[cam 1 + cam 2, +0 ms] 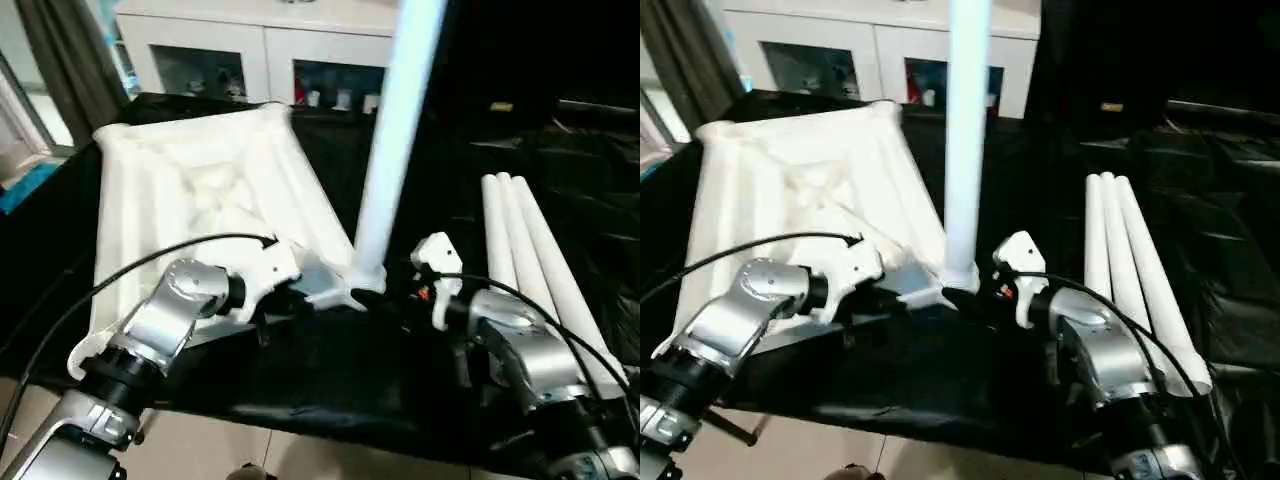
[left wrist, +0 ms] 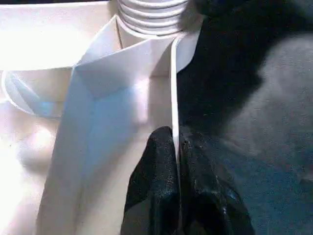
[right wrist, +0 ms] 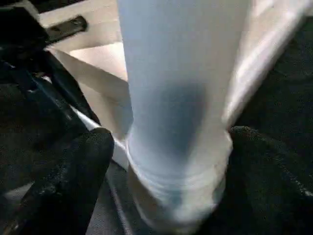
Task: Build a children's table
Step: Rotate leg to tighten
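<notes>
**Leg seated in corner socket, tabletop upside down**

Silver forearms lie nearest. Left gripper [image 2: 176, 191]: fingers pressed together, pinching the thin rim wall of the tabletop [image 1: 190, 190] near its corner socket [image 2: 151, 14]. Right gripper [image 3: 166, 161]: jaws spread wide either side of the upright leg [image 1: 395, 140], at its base. That leg's long axis is near vertical (ribbed underside faces up). Three spare legs [image 1: 530, 260] lie side by side to the right. Surface: black cloth [image 1: 330, 370]. Behind: white cabinet [image 1: 260, 50], glass doors, small items inside.
</notes>
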Robot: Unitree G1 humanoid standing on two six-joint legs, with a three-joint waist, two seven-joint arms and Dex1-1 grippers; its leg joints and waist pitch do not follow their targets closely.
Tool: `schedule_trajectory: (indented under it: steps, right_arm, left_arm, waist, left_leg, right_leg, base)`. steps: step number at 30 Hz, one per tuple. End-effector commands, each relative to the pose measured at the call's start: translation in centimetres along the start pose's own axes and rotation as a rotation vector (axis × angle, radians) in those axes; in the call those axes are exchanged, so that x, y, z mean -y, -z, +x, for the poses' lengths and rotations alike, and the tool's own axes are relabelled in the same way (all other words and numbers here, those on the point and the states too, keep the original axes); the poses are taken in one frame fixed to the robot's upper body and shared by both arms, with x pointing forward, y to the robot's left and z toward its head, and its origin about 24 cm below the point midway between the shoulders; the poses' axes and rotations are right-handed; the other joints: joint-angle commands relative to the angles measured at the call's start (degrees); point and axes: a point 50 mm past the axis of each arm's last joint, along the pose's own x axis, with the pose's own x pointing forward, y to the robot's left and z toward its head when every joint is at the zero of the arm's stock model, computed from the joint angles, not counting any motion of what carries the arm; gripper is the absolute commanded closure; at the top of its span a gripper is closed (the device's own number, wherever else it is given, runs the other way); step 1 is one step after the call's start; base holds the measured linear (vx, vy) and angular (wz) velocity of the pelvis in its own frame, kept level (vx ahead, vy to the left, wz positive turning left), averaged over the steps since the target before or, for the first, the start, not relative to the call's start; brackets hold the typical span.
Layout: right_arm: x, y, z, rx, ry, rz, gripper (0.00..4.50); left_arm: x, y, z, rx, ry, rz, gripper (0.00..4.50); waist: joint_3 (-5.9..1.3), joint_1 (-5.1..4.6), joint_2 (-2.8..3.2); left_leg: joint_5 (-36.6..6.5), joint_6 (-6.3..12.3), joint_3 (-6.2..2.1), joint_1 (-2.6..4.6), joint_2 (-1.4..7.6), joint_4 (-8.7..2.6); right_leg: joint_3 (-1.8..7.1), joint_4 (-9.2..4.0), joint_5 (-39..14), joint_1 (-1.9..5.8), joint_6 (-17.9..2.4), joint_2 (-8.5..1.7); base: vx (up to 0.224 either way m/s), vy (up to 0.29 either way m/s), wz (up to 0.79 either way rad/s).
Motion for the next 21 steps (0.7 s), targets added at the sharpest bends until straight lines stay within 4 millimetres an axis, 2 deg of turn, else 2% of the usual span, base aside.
schedule_trajectory:
  steps: [1, 2, 3, 4, 15, 21]
  right_arm:
    - [-0.48, 0.00, -0.20, -0.004, -0.037, -0.017, 0.36]
    - [-0.63, 0.04, -0.26, -0.008, -0.049, -0.021, 0.36]
    - [-0.86, 0.09, -0.33, -0.012, -0.067, -0.025, 0.36]
    - [-1.12, 0.17, -0.44, -0.019, -0.089, -0.033, 0.36]
    - [-0.93, 0.36, -0.48, -0.023, -0.080, -0.023, 0.36]
    - [-0.89, 0.57, -0.30, -0.025, -0.064, -0.012, 0.98]
  left_arm:
    - [0.60, -1.43, 0.35, 0.046, 0.048, 0.078, 4.50]
    - [0.70, -1.42, 0.38, 0.046, 0.055, 0.080, 4.50]
    - [0.80, -1.41, 0.39, 0.045, 0.064, 0.083, 4.50]
    - [0.96, -1.42, 0.39, 0.046, 0.079, 0.093, 4.50]
    - [1.27, -1.08, 0.30, 0.033, 0.101, 0.101, 4.50]
    - [1.27, -0.99, 0.25, 0.029, 0.099, 0.098, 4.50]
  waist:
    - [-3.97, -0.26, 0.32]
    - [-4.00, -0.29, 0.28]
    - [-4.02, -0.28, 0.51]
    - [-3.99, -0.39, 0.34]
    - [-4.22, -0.47, 0.33]
    - [-4.22, -0.44, 0.34]
  left_leg:
    - [-8.1, 2.76, -1.10, 1.11, 3.76, -4.01]
    - [-8.2, 2.59, -1.19, 1.04, 3.80, -4.07]
    - [-8.2, 2.50, -1.23, 1.05, 3.75, -4.04]
    - [-8.3, 2.48, -1.22, 1.01, 3.71, -4.05]
    - [-6.5, 3.34, -1.19, 0.91, 3.60, -3.71]
    - [-6.6, 3.21, -1.18, 1.01, 3.63, -3.68]
  right_leg:
    - [3.12, -3.43, -3.2, 3.36, -13.8, -4.51]
    - [3.10, -3.40, -3.7, 3.44, -13.5, -4.56]
    - [3.07, -3.41, -3.8, 3.42, -13.5, -4.54]
    - [3.06, -3.45, -3.9, 3.44, -13.4, -4.44]
    - [2.99, -3.07, -1.0, 3.54, -14.2, -4.42]
    - [2.98, -3.06, -1.5, 3.47, -14.4, -4.41]
  base:
    - [0.000, 0.000, 0.00]
    - [0.000, 0.000, 0.00]
    - [0.000, 0.000, 0.00]
    - [0.000, 0.000, 0.00]
    - [0.000, 0.000, 0.00]
    - [0.000, 0.000, 0.00]
